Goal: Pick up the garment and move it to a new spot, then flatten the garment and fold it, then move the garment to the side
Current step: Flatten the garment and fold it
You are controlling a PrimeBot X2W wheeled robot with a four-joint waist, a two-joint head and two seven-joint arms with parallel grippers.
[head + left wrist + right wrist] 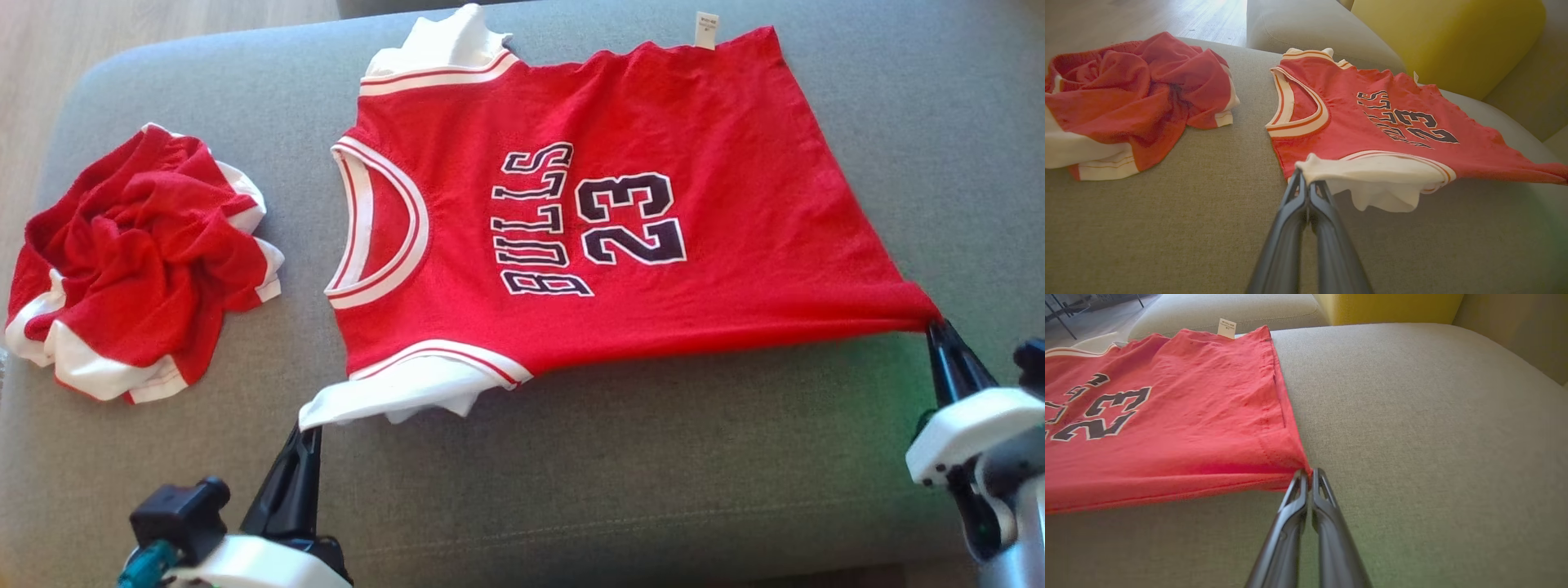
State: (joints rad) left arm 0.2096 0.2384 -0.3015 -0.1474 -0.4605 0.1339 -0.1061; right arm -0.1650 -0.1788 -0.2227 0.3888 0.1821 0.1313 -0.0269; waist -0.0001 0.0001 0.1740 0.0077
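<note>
From the head view, the red sleeveless basketball jersey with dark lettering and white trim (637,245) is lying spread across the grey fabric sofa cushion (653,474), its neck pointing towards the robot's left and its hem towards the right. The left gripper (307,433) is pinching the white fabric at the near armhole, and the right gripper (937,328) is pinching the near hem corner. The edge between them is running straight and taut, so the two arms are apparently stretching the cloth to flatten it. A crumpled red and white garment (139,261) is sitting apart on the left end of the cushion, and a small white label (706,28) is sticking out from the far hem.

In the left wrist view, the dark fingers (1290,232) are pressing together, clenched on a fold of the white fabric, which is lifting slightly off the cushion. A yellow cushion (1445,41) is standing behind.

In the right wrist view, the fingers (1290,526) are clamping the red hem corner, with the fabric fanning out flat from the grip. Judging by this, the flattening is nearing its end and the folding is not yet begun
</note>
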